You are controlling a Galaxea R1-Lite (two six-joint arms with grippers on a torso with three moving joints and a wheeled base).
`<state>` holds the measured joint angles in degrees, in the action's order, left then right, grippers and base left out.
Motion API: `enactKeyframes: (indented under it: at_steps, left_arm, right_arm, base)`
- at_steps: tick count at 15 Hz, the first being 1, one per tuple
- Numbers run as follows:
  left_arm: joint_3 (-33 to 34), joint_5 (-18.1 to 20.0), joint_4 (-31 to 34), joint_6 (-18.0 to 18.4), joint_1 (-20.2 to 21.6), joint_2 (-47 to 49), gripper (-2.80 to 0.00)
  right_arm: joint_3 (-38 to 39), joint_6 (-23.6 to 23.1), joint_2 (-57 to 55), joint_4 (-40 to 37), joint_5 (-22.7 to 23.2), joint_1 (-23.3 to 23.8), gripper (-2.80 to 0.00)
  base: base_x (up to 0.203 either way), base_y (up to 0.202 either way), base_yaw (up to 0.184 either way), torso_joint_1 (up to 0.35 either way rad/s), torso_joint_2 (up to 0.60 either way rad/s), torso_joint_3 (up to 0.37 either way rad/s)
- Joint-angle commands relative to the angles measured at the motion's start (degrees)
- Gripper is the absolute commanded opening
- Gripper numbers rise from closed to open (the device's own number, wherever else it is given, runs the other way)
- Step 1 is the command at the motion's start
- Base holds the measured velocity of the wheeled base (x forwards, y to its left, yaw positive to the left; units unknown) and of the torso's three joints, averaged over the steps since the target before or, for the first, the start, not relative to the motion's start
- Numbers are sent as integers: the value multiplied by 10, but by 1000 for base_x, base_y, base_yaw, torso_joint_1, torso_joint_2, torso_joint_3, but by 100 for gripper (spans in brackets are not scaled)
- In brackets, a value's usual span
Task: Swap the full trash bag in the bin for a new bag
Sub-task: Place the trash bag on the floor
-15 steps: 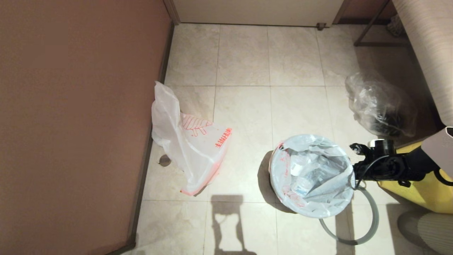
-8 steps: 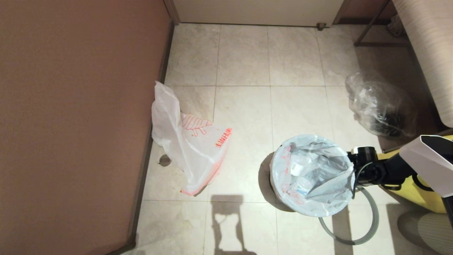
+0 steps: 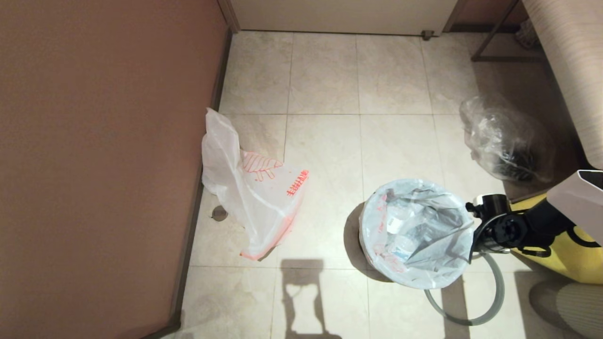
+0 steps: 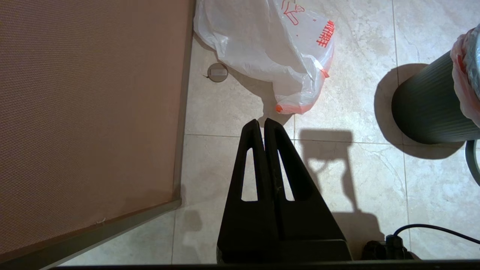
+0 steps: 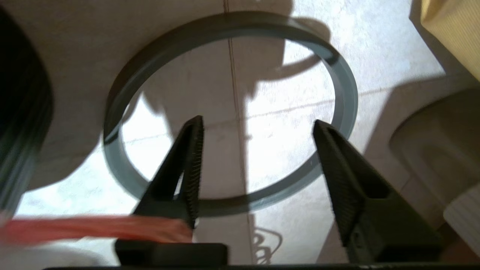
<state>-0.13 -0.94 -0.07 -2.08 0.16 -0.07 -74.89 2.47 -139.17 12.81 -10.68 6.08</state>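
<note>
Little of the job done so far, judging by how things lie.

Still seated in the bin point(image 3: 360, 245): the full trash bag point(image 3: 417, 233), its white mouth folded over the bin's top and bottles and wrappers showing inside. Not yet lifted out.

Already off and lying flat on the tiled floor point(image 3: 325, 141), partly tucked under the bin's near right side: the grey rim ring point(image 3: 495, 301). Counts as the one step that looks finished, since the bag edge is now free of its clamp.

Untouched near the brown wall point(image 3: 103, 160), well apart from the bin: the new bag point(image 3: 254, 193), limp, with its leaf drawing and red characters facing up. Beyond the bin to the right, a clear bag with dark contents point(image 3: 506, 141), and a yellow sack point(image 3: 572, 256) beside the right arm.

Poised at the bin's right rim: the right gripper point(image 5: 258, 172), jaws spread wide with nothing between them, a strip of the orange-pink bag edge lying just beside one finger and the ring on the floor beneath. Probably about to close on that edge.

Parked above the floor short of the new bag: the left gripper point(image 4: 264, 125), fingers pressed together on nothing.

Left to do: pinch the rim, haul the full bag out, set it aside, fetch and open the new bag, line the bin, refit the ring.
</note>
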Motion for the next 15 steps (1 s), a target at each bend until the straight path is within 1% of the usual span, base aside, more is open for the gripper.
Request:
enactKeyframes:
  at_steps: [1, 4, 6, 8, 10, 13, 15]
  left_arm:
    - [0, 0, 0, 0, 0, 1, -280]
    - [0, 0, 0, 0, 0, 1, -280]
    - [0, 0, 0, 0, 0, 1, -280]
    - [0, 0, 0, 0, 0, 1, -280]
    - [0, 0, 0, 0, 0, 1, -280]
    - [0, 0, 0, 0, 0, 1, -280]
    - [0, 0, 0, 0, 0, 1, -280]
  right_arm:
    - [50, 19, 76, 0, 3, -6, -280]
    - [109, 51, 156, -3, 16, -19, -280]
    - [134, 71, 207, -17, 19, -32, -280]
    - [141, 92, 247, -50, 23, -44, -280]
    - [141, 111, 281, -80, 41, -48, -280]
    - [142, 117, 330, -116, 50, -52, -280]
    - [141, 118, 369, -140, 75, -56, -280]
  base:
    - [0, 0, 0, 0, 0, 0]
    - [0, 0, 0, 0, 0, 0]
    - [0, 0, 0, 0, 0, 0]
    - [0, 0, 0, 0, 0, 0]
    - [0, 0, 0, 0, 0, 0]
    - [0, 0, 0, 0, 0, 0]
    - [0, 0, 0, 0, 0, 0]
